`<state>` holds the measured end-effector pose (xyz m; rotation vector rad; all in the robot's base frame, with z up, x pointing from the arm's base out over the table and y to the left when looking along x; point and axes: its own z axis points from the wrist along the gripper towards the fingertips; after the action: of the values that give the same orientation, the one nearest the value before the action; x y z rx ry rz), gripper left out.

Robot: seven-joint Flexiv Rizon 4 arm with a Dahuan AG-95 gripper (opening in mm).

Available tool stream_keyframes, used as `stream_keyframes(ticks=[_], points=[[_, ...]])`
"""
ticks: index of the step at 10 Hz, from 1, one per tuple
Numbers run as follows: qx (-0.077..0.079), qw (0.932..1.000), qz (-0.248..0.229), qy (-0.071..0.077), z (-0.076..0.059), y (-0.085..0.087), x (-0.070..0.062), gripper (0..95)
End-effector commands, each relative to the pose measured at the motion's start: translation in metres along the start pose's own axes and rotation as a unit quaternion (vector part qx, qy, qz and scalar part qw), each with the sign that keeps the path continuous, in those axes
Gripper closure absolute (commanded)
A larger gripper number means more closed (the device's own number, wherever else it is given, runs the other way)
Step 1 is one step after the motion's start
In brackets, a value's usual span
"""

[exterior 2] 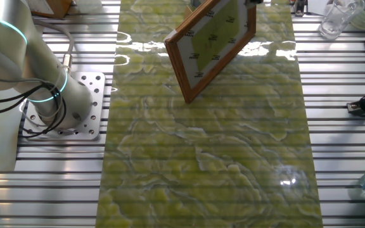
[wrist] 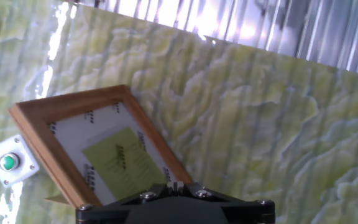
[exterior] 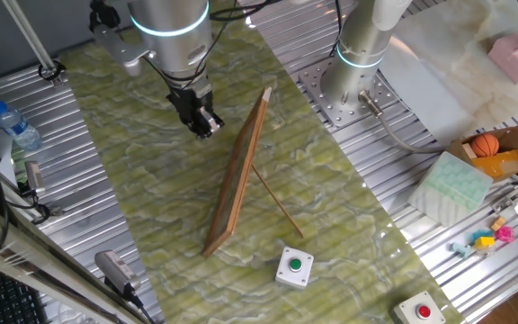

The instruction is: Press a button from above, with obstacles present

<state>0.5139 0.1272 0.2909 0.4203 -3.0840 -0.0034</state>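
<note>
Green marbled matting (exterior: 151, 171) covers your ribbed metal table (exterior: 79, 135). Your gripper (exterior: 207, 126) hangs above it, just beside the thin wooden board (exterior: 238, 171), which stands tilted on its slim prop stick (exterior: 277, 202); the black fingers are pressed together. Past the board's far side sits the square white box with the round green button (exterior: 295, 265), well apart from your gripper. Near it, a red-button box (exterior: 421, 310).

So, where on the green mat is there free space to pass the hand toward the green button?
Bare mat lies on the arm's side of the wooden frame, under the fingers. It is tighter past the frame: the prop stick reaches toward the green button box.
</note>
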Motion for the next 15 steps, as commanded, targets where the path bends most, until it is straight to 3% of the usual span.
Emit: stream_keyframes(ticks=[1,3,4,6,9,12,15], points=[[0.054,0.9958,-0.074,-0.004,0.001,-0.001,0.001,95.0],[0.006,0.9969,-0.078,-0.011,0.001,-0.001,0.001,95.0],[0.002,0.9972,-0.074,-0.009,0.001,-0.001,0.001,95.0],[-0.001,0.9979,-0.065,-0.004,-0.02,0.034,0.013,95.0],[-0.02,0.9981,-0.058,-0.004,-0.034,0.068,0.027,95.0],[-0.018,0.9988,-0.045,-0.008,-0.021,0.097,0.032,95.0],[-0.017,0.9993,-0.032,-0.009,-0.005,0.125,0.024,95.0]])
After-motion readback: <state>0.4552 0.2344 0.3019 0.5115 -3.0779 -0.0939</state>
